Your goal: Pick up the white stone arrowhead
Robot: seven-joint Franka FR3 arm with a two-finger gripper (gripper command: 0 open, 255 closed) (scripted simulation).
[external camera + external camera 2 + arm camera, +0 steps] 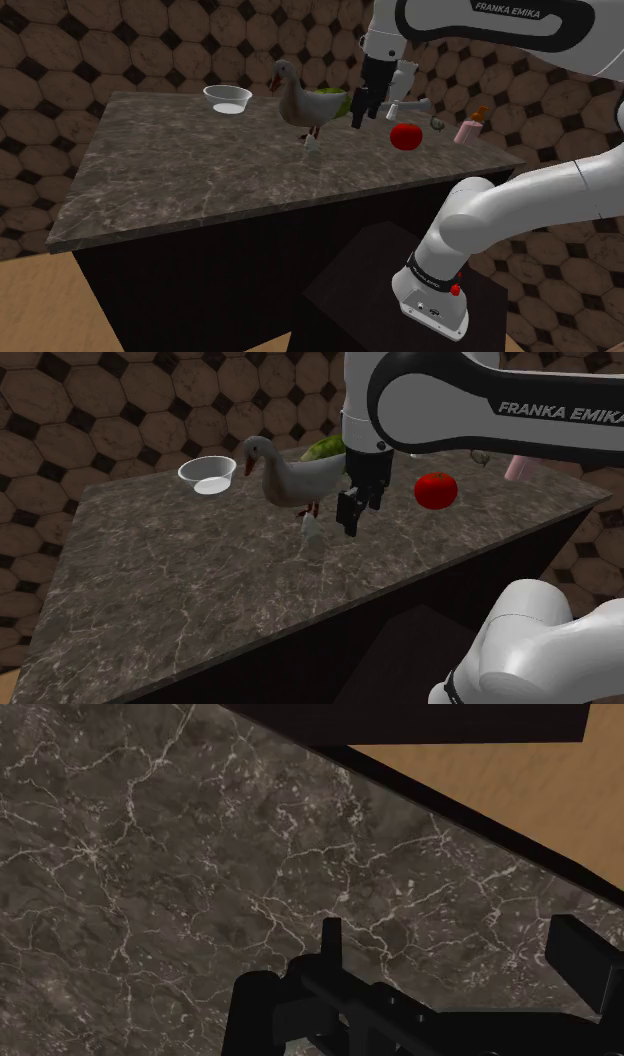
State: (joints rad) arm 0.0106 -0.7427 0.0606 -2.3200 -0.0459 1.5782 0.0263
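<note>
Approach step, seemingly: claw [350, 522] open and empty above the counter [200, 602]. White arrowhead [310, 530] at the feet of the goose [290, 477], near the claw. Next, likely: shift over, lower, straddle it.

The tabletop [200, 190] is one slab of dark veined stone. On it stand or lie:

- one white bowl [228, 98]
- one goose figure [300, 100]
- one green rounded thing [332, 99] just behind the goose
- one small white arrowhead [313, 145]
- one red round fruit [405, 135]
- one pink bottle [466, 131] with an orange cap
- one little grey item [438, 122], too small to name

There is also one white arm [480, 215], one dark box stand [370, 280], and one black claw [358, 118] with two fingers [330, 942].
</note>
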